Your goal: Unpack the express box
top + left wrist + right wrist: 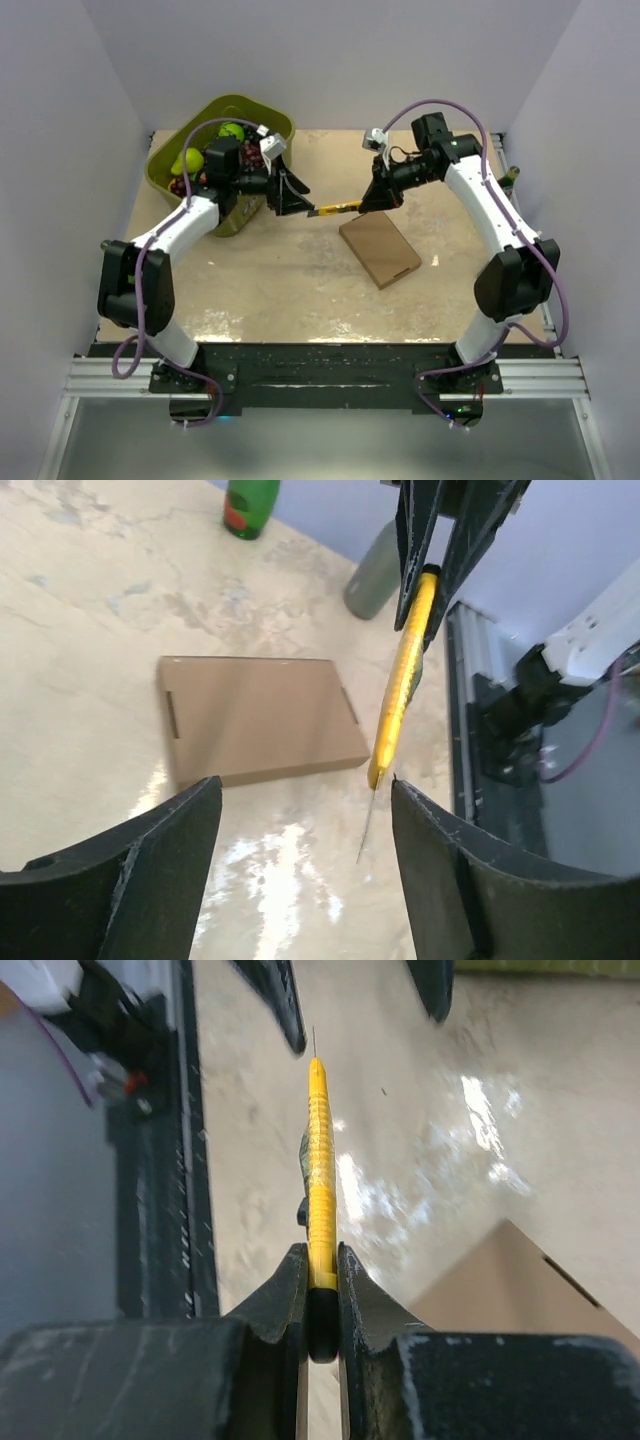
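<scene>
The express box (380, 248) lies flat and closed on the table, right of centre; it also shows in the left wrist view (258, 720) and at the lower right of the right wrist view (520, 1290). My right gripper (378, 195) is shut on the black rear end of a yellow utility knife (337, 209), held in the air with its thin blade pointing left. The knife shows in the right wrist view (319, 1160) and in the left wrist view (400, 685). My left gripper (295, 200) is open, its fingers (150, 860) on either side of the blade tip, not touching it.
An olive-green tub (262, 112) holding green fruit (231, 131) stands at the back left, behind my left arm. A green bottle (250, 505) and a grey cylinder (374, 575) stand near the right wall. The black base rail (500, 750) runs along the table's near edge.
</scene>
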### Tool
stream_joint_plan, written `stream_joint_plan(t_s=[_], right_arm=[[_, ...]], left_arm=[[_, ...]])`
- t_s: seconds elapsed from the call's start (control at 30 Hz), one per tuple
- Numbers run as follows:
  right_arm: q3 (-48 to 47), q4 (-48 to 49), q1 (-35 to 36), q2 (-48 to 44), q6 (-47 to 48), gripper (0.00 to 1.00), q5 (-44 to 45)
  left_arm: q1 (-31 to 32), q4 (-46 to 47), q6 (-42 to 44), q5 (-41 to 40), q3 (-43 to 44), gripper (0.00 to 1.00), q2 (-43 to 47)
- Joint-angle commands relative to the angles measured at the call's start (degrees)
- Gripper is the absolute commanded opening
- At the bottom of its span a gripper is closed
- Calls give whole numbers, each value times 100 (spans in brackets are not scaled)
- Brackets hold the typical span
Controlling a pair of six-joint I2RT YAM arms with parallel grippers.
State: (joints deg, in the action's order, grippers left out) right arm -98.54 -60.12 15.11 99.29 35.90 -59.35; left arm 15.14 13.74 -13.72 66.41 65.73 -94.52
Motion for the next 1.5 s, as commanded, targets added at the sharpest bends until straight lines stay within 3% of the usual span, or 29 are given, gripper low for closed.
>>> stream_joint_plan(t_s=[0.0,0.13,0.37,0.5,0.8,0.93,1.0,1.03,1.13,1.23,1.37,1.47], right_arm=[[-429,-1494,97,144,1815,0,881],[-218,-1055,229,-154,1692,0,1119],[-201,-1125,343,-199,1666,0,1119],[-121,-1090,431,-304,1710,0,1119],[-16,-923,616,-419,1552,0,1084],[72,-765,616,-445,1324,0,996],[133,-634,616,-445,1139,0,856],[160,-546,607,-445,991,6,759],[283,-247,431,-471,340,46,242],[379,-202,343,-463,110,61,-119],[415,-193,343,-340,5,66,-374],[423,-123,343,-226,-144,66,-524]], left_arm=[[296,-3158,3559,-646,625,73,504],[752,-2789,3727,-928,528,72,531],[1184,-2701,3463,-796,581,68,276],[1264,-2447,3244,-972,581,62,154],[1255,-2490,3156,-753,792,29,-145],[1273,-2542,3129,-489,783,0,-198],[1273,-2543,3121,-366,739,0,-181],[1273,-2525,3094,-340,669,0,-172],[1264,-2437,2998,-261,520,0,-102],[1264,-2437,2971,-155,449,0,-67],[1229,-2087,2577,-15,379,0,-49],[1071,-1140,1638,178,160,0,-67]])
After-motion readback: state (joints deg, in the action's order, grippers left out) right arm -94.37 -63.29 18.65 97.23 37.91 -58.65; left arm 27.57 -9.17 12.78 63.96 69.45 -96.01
